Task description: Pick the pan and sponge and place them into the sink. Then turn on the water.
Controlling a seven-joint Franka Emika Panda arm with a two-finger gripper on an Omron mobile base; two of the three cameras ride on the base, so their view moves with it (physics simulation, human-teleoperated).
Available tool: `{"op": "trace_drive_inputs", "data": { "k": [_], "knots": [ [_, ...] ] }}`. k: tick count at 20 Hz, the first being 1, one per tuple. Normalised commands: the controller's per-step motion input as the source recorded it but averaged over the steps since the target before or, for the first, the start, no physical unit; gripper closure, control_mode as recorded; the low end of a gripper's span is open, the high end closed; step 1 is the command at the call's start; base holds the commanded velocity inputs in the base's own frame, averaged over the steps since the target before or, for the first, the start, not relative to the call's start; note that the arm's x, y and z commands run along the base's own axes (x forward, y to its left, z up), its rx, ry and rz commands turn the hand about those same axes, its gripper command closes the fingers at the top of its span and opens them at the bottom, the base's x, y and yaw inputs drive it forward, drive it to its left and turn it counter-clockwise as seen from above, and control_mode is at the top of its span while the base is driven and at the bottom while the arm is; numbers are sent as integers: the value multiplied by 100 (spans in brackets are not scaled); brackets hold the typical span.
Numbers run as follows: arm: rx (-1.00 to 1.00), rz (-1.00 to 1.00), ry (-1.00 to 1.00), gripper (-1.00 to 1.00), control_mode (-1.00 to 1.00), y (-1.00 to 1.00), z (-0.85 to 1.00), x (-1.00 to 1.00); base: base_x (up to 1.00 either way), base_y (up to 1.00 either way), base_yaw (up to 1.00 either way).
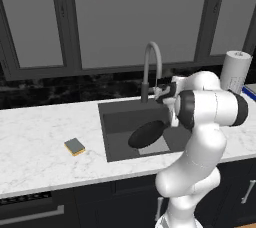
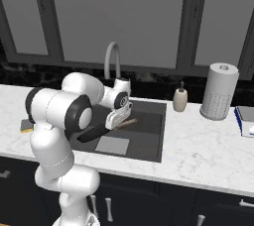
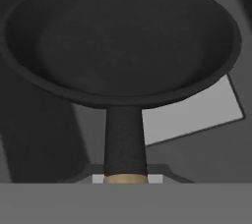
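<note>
The black pan point(image 1: 146, 134) hangs tilted over the sink point(image 1: 116, 113), above the lighter patch on its floor. My gripper point(image 2: 120, 119) is shut on the pan's wooden handle point(image 2: 128, 122). In the hand view the pan point(image 3: 123, 41) spreads right in front of the hand, and its handle point(image 3: 125, 144) runs down into the gripper point(image 3: 126, 181). The sponge point(image 1: 74, 146) lies on the counter left of the sink, grey side up, apart from the arm. The grey gooseneck faucet point(image 1: 152, 64) stands behind the basin. No water is running.
A beige soap bottle point(image 2: 180, 97) and a paper towel roll point(image 2: 218, 91) stand on the white marble counter point(image 2: 198, 145) right of the sink. A blue-edged object point(image 2: 245, 121) lies at the far right. Dark windows and a dark backsplash close off the back.
</note>
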Motion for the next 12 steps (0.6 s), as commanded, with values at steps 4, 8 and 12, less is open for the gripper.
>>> {"op": "trace_drive_inputs", "data": {
  "k": [4, 8, 12],
  "knots": [
    [29, -1, -7, 100, -100, 18, -3, 52, 0, 0, 0],
    [20, -6, -7, 100, -100, 14, -23, 49, 0, 0, 0],
    [5, 0, -1, 100, -100, 30, -43, 19, 0, 0, 0]
  ]
}}
